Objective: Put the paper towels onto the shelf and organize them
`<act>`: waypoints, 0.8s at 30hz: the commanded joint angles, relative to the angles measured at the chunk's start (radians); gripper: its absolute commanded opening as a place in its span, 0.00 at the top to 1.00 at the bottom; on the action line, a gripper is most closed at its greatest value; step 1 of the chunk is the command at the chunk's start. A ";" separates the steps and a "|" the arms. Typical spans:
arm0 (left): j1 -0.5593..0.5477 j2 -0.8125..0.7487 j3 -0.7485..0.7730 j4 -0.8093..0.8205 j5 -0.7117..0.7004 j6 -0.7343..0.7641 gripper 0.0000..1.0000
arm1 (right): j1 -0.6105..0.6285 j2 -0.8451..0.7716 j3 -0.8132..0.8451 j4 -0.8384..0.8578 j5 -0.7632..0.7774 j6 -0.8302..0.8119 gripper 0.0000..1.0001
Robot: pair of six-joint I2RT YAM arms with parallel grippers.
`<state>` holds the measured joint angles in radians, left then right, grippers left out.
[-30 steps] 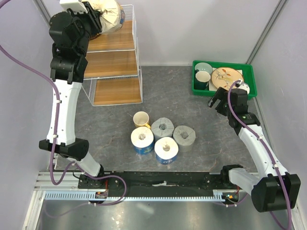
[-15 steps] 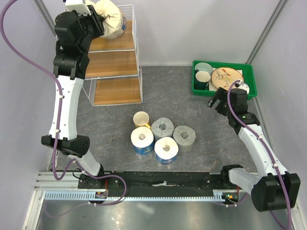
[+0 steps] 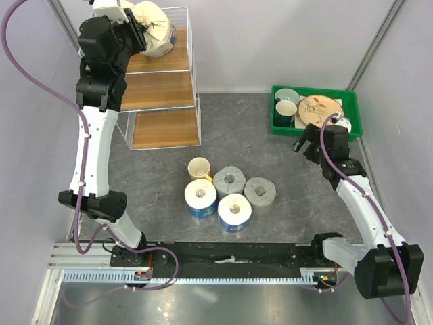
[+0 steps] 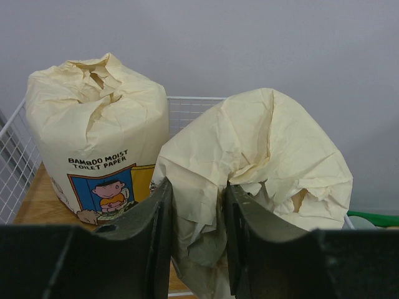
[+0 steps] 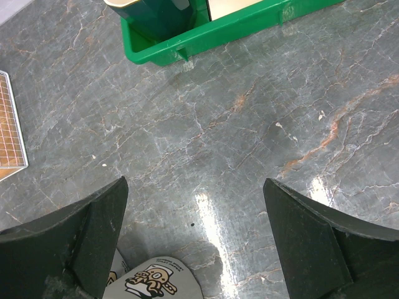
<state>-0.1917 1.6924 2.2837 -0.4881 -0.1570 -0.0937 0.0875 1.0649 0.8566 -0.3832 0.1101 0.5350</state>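
**Shelf (image 3: 166, 88), white wire, three stepped wooden tiers, far left corner of the table (image 3: 270, 149).**
- Top tier: one cream roll (image 4: 100, 137) with a cartoon print, standing upright towards the back wire. Counts as placed.
- Middle and lower tiers: bare boards, as far as the overhead view shows.

**Second cream roll (image 4: 262, 187), in hand.**
- Held by the left claw (image 4: 196, 199), whose fingers are drawn narrow and pinch a crumpled fold of the wrapper.
- The roll's body bulges ahead of the claw and to its right, tilted.
- It sits just beside the standing roll. I cannot tell whether the two touch, or whether its base is on the board yet.

**Rolls waiting on the table, four, clustered near the middle and touching one another.**
- First grey roll (image 3: 229, 180) and second grey roll (image 3: 260, 191).
- First white-and-blue roll (image 3: 201, 196) and second white-and-blue roll (image 3: 235, 211).
- A yellow mug (image 3: 199, 167) stands against the cluster and is not part of the job.

**Right claw (image 5: 193, 249).**
- Spread wide, holding nothing, over bare table near the green tray (image 3: 314, 125) of dishes and well apart from the cluster.

**Progress, by my reckoning:** one of six shelved, a second about to be set down, four untouched, so roughly a third of the way.
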 commanded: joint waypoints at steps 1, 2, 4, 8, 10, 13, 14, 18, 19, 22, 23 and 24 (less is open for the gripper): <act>0.005 -0.010 -0.001 0.054 -0.032 -0.014 0.70 | -0.005 0.001 -0.008 0.014 0.000 -0.009 0.02; 0.005 -0.011 -0.003 0.052 -0.033 -0.012 0.70 | -0.005 0.001 -0.008 0.012 0.000 -0.009 0.02; 0.005 -0.011 -0.004 0.052 -0.033 -0.011 0.68 | -0.005 0.000 -0.008 0.012 0.000 -0.009 0.02; 0.005 -0.010 -0.013 0.052 -0.033 -0.009 0.60 | -0.005 -0.003 -0.010 0.012 0.000 -0.007 0.02; 0.005 -0.008 -0.018 0.054 -0.033 -0.008 0.55 | -0.005 -0.005 -0.010 0.013 0.000 -0.007 0.02; 0.005 -0.007 -0.018 0.052 -0.032 -0.005 0.53 | -0.006 -0.003 -0.010 0.012 0.000 -0.013 0.02; 0.005 -0.007 -0.018 0.048 -0.029 -0.003 0.52 | -0.006 -0.003 -0.010 0.012 -0.001 -0.015 0.02; 0.006 -0.004 -0.018 0.042 -0.024 -0.001 0.42 | -0.006 -0.003 -0.005 0.012 -0.007 -0.020 0.02; 0.005 -0.004 -0.018 0.042 -0.023 -0.001 0.40 | -0.006 -0.005 -0.007 0.013 -0.009 -0.018 0.02; 0.005 -0.004 -0.018 0.042 -0.019 -0.005 0.32 | -0.006 -0.005 -0.007 0.012 -0.013 -0.020 0.02; 0.005 -0.004 -0.018 0.042 -0.016 -0.005 0.32 | -0.006 -0.005 -0.008 0.013 -0.013 -0.021 0.02; 0.005 -0.002 -0.016 0.043 -0.015 -0.005 0.32 | -0.006 -0.005 -0.008 0.012 -0.015 -0.021 0.02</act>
<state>-0.1917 1.6924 2.2631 -0.4805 -0.1802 -0.0933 0.0868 1.0649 0.8513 -0.3832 0.1051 0.5262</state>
